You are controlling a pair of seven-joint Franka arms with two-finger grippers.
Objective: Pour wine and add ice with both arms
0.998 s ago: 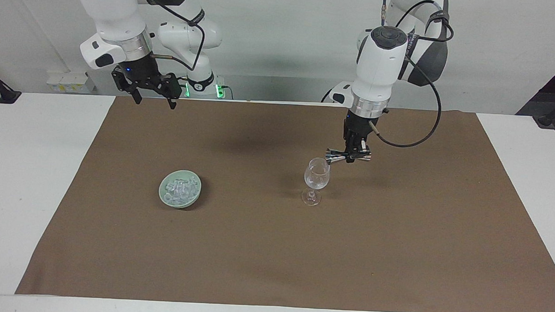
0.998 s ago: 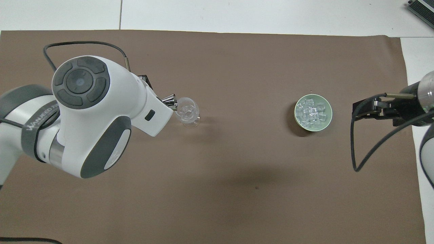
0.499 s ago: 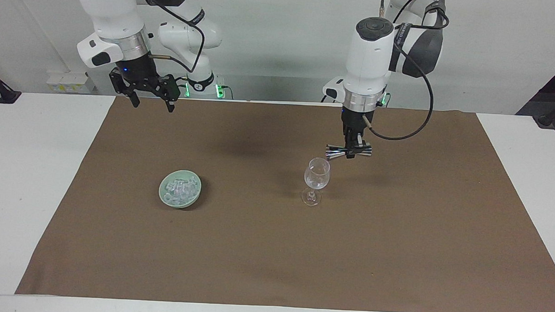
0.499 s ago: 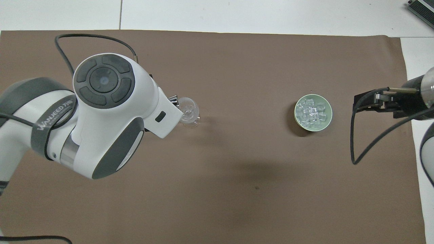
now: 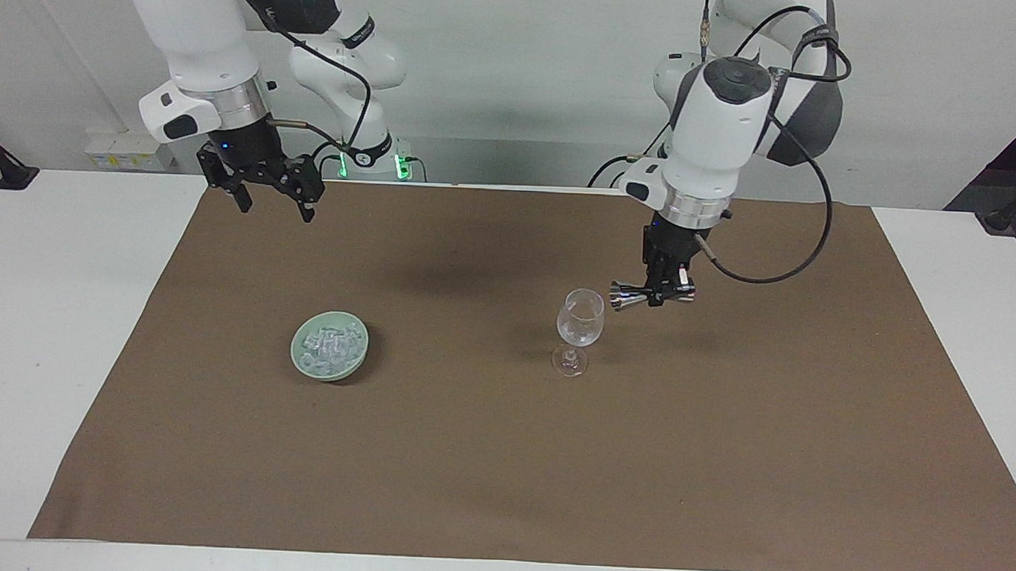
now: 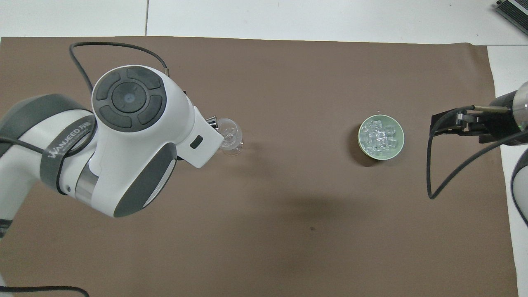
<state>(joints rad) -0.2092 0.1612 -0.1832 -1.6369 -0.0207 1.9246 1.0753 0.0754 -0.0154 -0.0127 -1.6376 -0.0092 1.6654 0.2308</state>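
A clear stemmed glass (image 5: 579,323) (image 6: 229,138) stands upright on the brown mat, toward the left arm's end. I cannot tell whether it holds any wine. My left gripper (image 5: 665,293) is shut on a metal jigger (image 5: 634,298) (image 6: 212,121). The jigger lies level, its mouth just beside the glass's rim. From overhead the left arm (image 6: 132,136) hides that gripper. Ice (image 5: 328,344) (image 6: 380,138) fills a pale green bowl (image 5: 298,358) (image 6: 360,142) toward the right arm's end. My right gripper (image 5: 274,210) (image 6: 433,128) hangs open and empty over the mat's edge, nearer the robots than the bowl.
The brown mat (image 5: 502,454) covers most of the white table (image 5: 59,320). Bare white table shows at both ends. A black cable (image 6: 449,177) loops from the right wrist above the mat.
The left arm moved the jigger only slightly, keeping it beside the glass. The right gripper sank slightly.
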